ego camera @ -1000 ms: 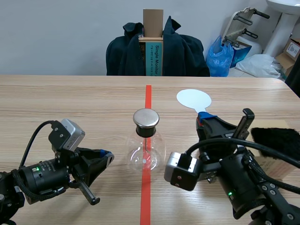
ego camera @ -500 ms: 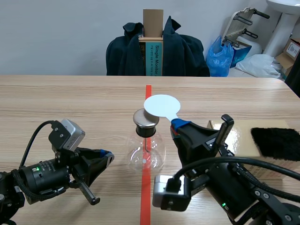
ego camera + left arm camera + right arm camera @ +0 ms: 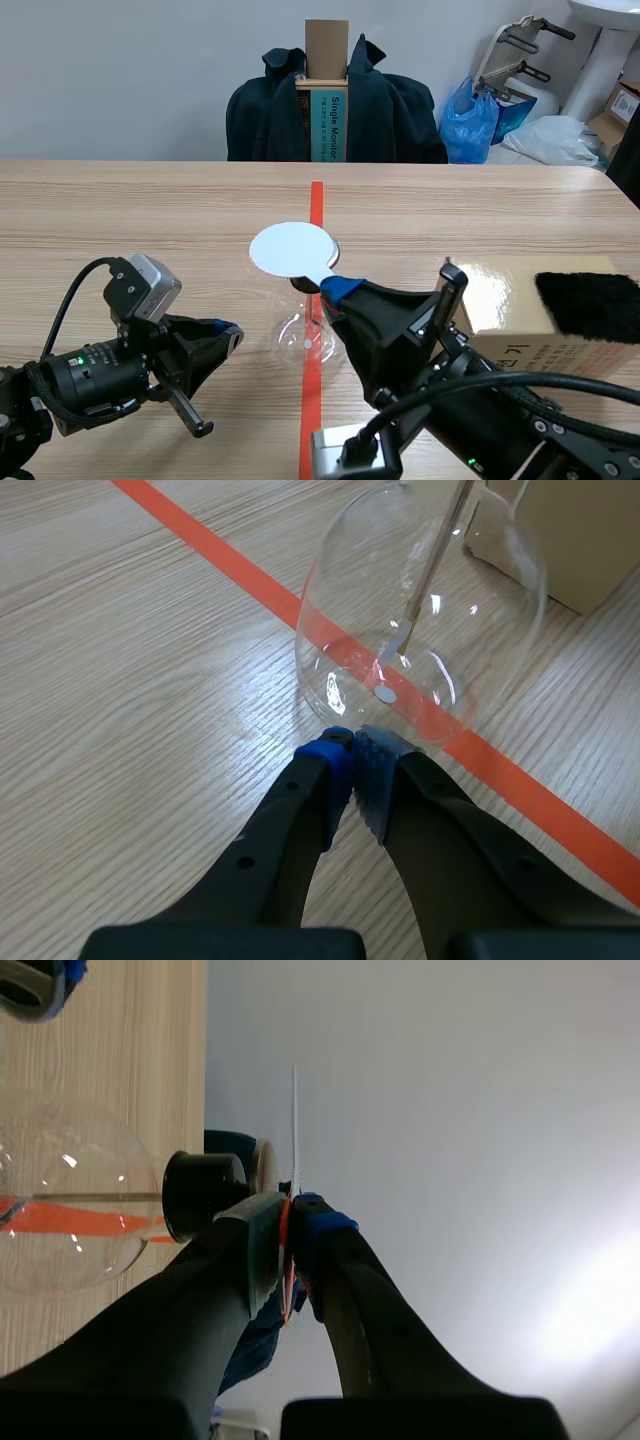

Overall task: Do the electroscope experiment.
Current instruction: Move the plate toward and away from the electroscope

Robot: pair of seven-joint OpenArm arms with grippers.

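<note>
Right fingers [image 3: 200, 1305] on round white paddle [image 3: 291, 248]

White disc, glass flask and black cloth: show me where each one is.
white disc [image 3: 290, 249], scene view, centre of its round face.
glass flask [image 3: 440, 630], left wrist view, middle of the clear bulb.
black cloth [image 3: 590, 306], scene view, middle of the cloth.

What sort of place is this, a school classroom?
Likely a robot test lab in an office room: a taped wooden table, a glass flask with a white disc held at its top by the right pincer, a coat-draped chair behind.
</note>
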